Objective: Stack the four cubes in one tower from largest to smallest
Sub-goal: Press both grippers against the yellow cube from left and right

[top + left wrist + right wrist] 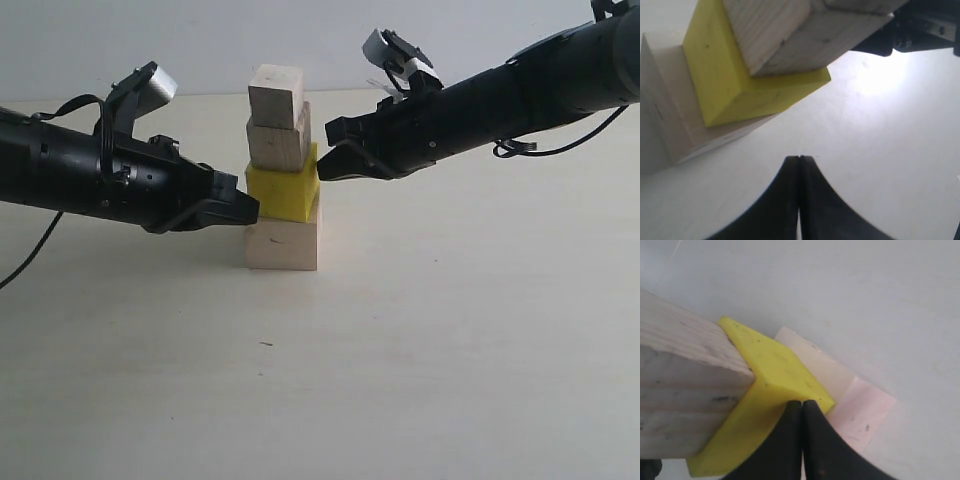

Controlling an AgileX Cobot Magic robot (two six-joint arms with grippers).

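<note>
on matte table [450, 350], grainy wood cubes [278, 142], smooth yellow cube [282, 192]

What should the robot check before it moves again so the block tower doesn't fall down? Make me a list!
1. Four cubes in one column, with the largest wooden cube at the bottom, then the yellow cube, the medium wooden cube and the smallest wooden cube on top: ok.
2. Cubes lined up straight: not ok, the yellow cube sits twisted on the one below.
3. The left gripper is shut and empty: ok.
4. The right gripper is shut and empty: ok.
5. Both tips clear of the yellow cube: cannot tell, they are very close.
</note>
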